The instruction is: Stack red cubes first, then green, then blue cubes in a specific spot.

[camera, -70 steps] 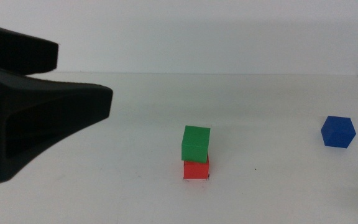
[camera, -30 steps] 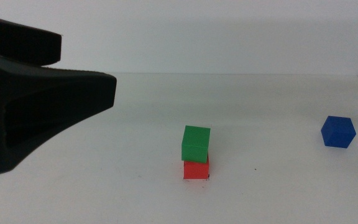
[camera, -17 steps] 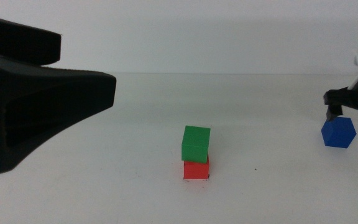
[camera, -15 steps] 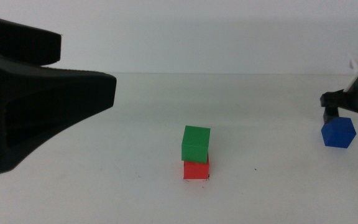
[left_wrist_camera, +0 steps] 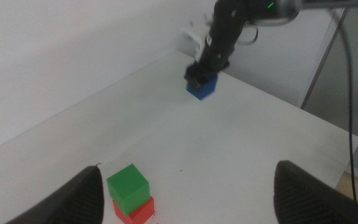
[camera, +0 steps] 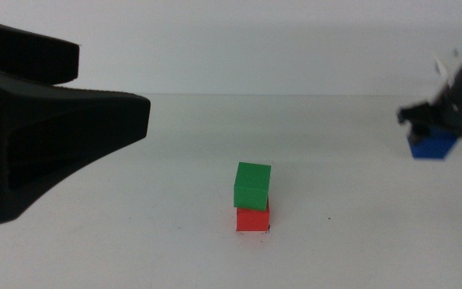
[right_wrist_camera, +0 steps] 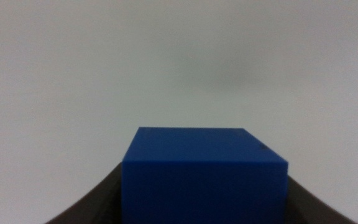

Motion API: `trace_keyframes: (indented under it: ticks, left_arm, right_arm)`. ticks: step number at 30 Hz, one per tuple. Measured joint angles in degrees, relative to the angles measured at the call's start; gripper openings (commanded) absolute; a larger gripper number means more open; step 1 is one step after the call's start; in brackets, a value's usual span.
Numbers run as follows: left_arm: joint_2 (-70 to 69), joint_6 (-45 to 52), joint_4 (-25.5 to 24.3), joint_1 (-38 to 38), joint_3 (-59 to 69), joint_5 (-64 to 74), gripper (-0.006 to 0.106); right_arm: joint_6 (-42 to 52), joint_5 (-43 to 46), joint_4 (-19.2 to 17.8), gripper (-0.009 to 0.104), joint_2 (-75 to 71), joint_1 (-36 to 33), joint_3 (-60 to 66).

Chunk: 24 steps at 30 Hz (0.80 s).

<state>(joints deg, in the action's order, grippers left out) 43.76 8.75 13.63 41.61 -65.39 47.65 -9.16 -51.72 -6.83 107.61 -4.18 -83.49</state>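
Right gripper (camera: 430,128) reaches in low, jaws clamped on blue cube (camera: 431,145); left gripper (left_wrist_camera: 185,193) jaws spread, waiting.

Left pincer (camera: 127,120) held high at the left side of the middle view, close to the camera, both dark jaws spread wide apart and holding nothing. Right pincer (camera: 433,128) reaching in from the right edge, arm bent downward, dark jaws pressed against the two sides of the blue cube (right_wrist_camera: 205,180) and gripping it, seen also from the left wrist view at the far side.
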Motion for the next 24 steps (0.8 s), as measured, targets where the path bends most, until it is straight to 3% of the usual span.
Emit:
trace_keyframes:
  ticks: [2,6,11,14,24]
  left_arm:
    - [0.0,0.0,0.0,0.0,0.0,0.0,0.094]
    - [0.0,0.0,0.0,0.0,0.0,0.0,0.094]
    - [0.0,0.0,0.0,0.0,0.0,0.0,0.094]
    - [0.0,0.0,0.0,0.0,0.0,-0.6,0.094]
    - [0.0,0.0,0.0,0.0,0.0,-2.1,0.094]
  right_arm:
    - [-4.5,-2.2,-2.5,-0.001,-4.7,-5.0,-0.1]
    - [-21.4,-10.1,-9.1,-0.001,-12.7,-22.5,-2.8]
    - [-36.4,-17.0,-14.1,-0.001,-9.3,-41.3,-10.4]
    - [-38.4,-17.2,-12.2,-0.001,-5.3,-43.2,-14.7]
    - [-41.3,-17.8,-11.2,-0.001,3.8,-43.3,-19.4]
